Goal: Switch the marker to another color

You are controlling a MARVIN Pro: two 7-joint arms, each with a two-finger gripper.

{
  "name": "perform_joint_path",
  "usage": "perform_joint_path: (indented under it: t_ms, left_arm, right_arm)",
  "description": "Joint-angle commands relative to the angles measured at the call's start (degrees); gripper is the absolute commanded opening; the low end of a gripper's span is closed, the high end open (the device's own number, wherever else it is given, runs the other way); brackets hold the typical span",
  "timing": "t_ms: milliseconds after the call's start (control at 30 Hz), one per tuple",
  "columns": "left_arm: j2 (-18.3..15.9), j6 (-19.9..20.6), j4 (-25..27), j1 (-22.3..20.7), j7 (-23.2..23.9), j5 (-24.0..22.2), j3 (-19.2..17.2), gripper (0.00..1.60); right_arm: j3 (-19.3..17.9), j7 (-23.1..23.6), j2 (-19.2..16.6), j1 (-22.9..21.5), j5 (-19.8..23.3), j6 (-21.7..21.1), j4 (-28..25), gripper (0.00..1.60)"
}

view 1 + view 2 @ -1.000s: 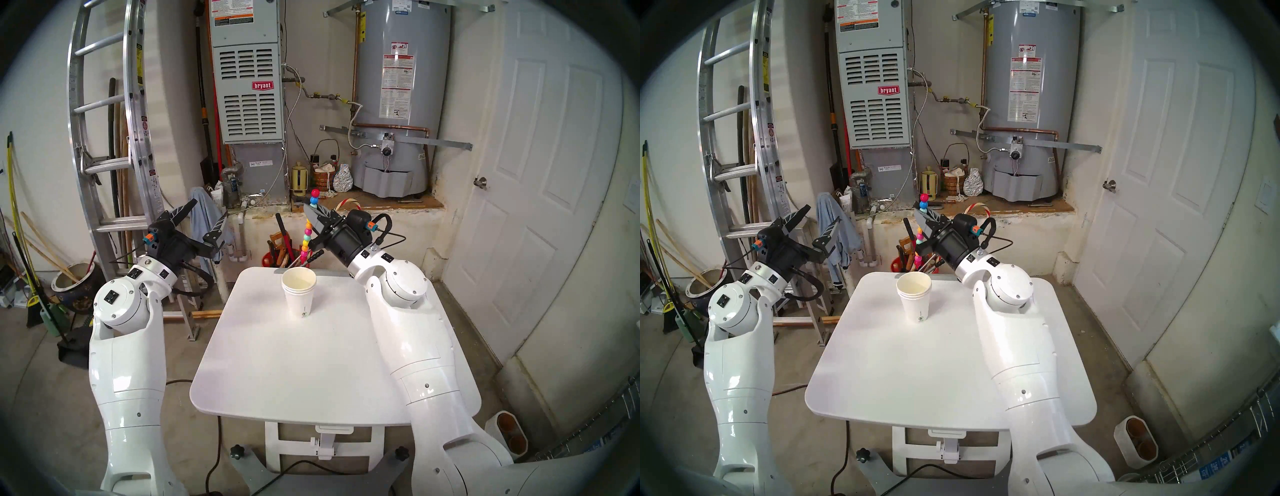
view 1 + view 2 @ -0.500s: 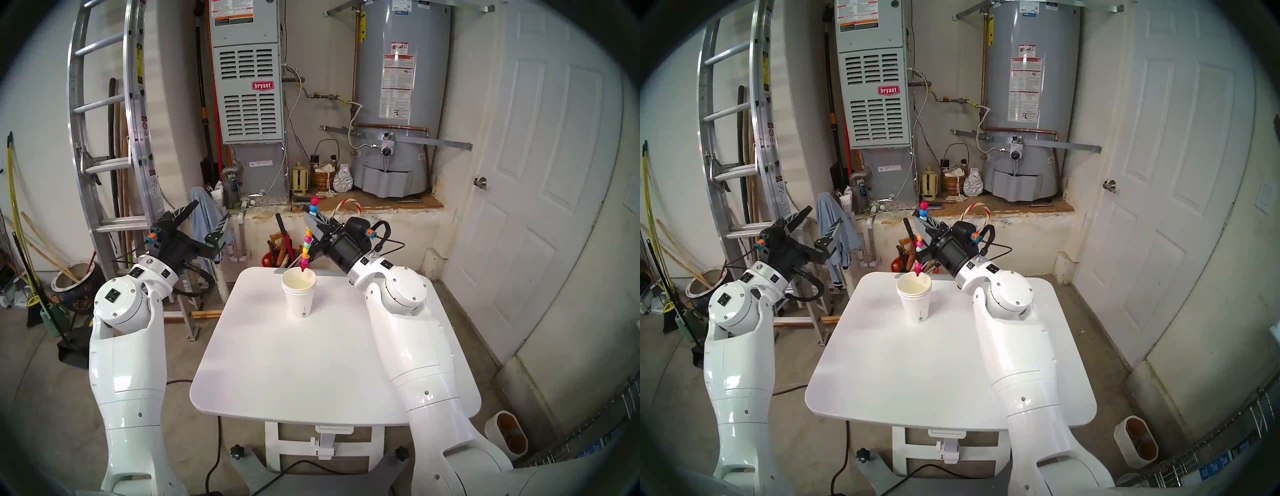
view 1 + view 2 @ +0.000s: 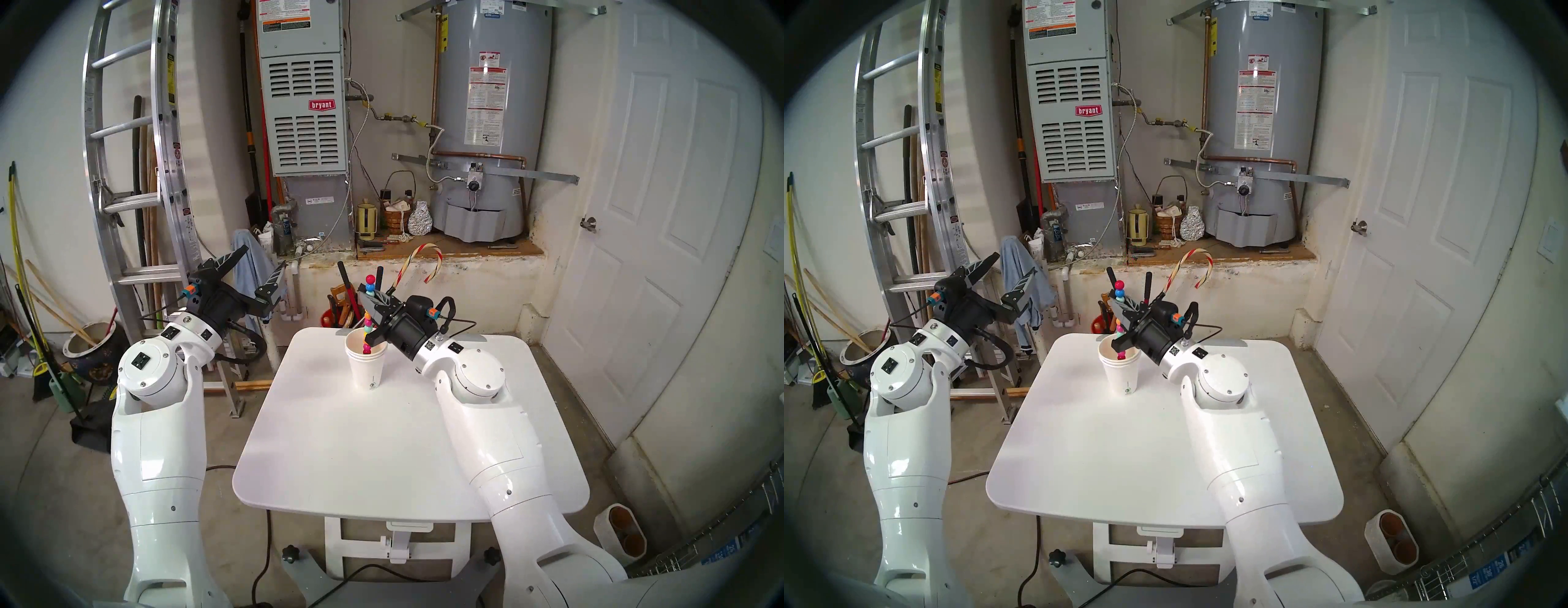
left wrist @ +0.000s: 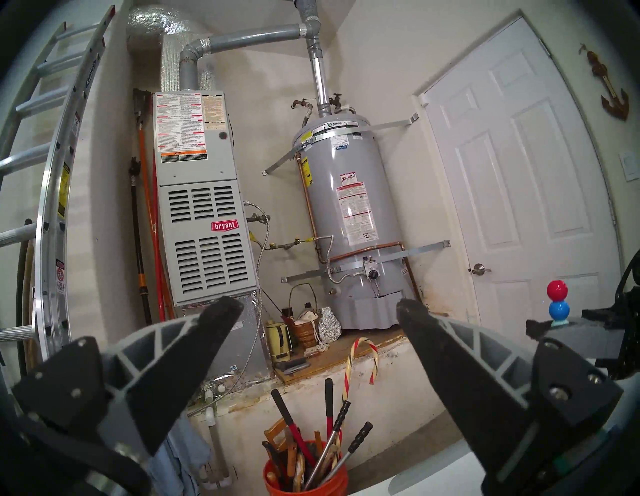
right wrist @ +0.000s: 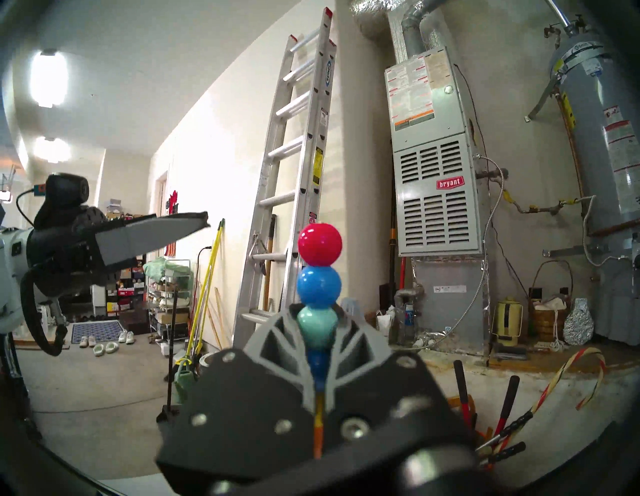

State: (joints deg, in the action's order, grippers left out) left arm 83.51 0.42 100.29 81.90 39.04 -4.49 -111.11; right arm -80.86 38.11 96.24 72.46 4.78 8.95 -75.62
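Note:
The marker (image 3: 368, 316) is a slim stick of coloured beads, upright, red bead on top. My right gripper (image 3: 370, 297) is shut on its upper part, just under the teal bead (image 5: 317, 326). Its lower end dips inside the stack of white paper cups (image 3: 368, 363) at the table's far middle. In the right wrist view the marker (image 5: 319, 277) rises from between the closed fingers (image 5: 277, 341). My left gripper (image 3: 258, 267) hangs open and empty off the table's far left corner, its fingers (image 4: 194, 350) wide apart. The marker (image 4: 557, 299) shows at that view's right edge.
An orange bucket (image 4: 304, 474) of long-handled tools and a striped candy cane (image 3: 420, 263) stand just behind the white table (image 3: 382, 446). A ladder (image 3: 140, 170) leans at the left, with a furnace (image 3: 303, 106), a water heater (image 3: 488, 127) and a door (image 3: 662, 237) beyond.
My right arm has come down and toward me with the marker, whose lower end went from above the cups to inside the top cup. The left arm barely moved.

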Motion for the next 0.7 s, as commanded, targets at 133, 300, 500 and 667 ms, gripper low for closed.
perform_joint_path:
  t_ms: [133,300,500,667]
  left_arm:
    - [-0.41,0.00,0.66,-0.72,0.17,-0.08,0.12,1.60]
    - [-0.43,0.04,0.45,-0.87,0.17,-0.05,0.34,1.60]
    - [-0.49,-0.06,0.10,-1.03,0.13,-0.05,0.56,1.60]
    - [-0.46,-0.01,0.05,-1.06,0.12,-0.20,0.60,1.60]
  right_arm:
    - [0.91,0.63,0.30,0.03,-0.91,2.80,0.85,0.00]
    - [0.82,0.90,0.67,0.29,-0.96,3.01,1.75,0.00]
    - [0.74,0.79,0.75,0.41,-1.08,3.48,2.53,0.00]
    - [0.95,0.88,0.56,0.79,-1.68,3.92,2.98,0.00]
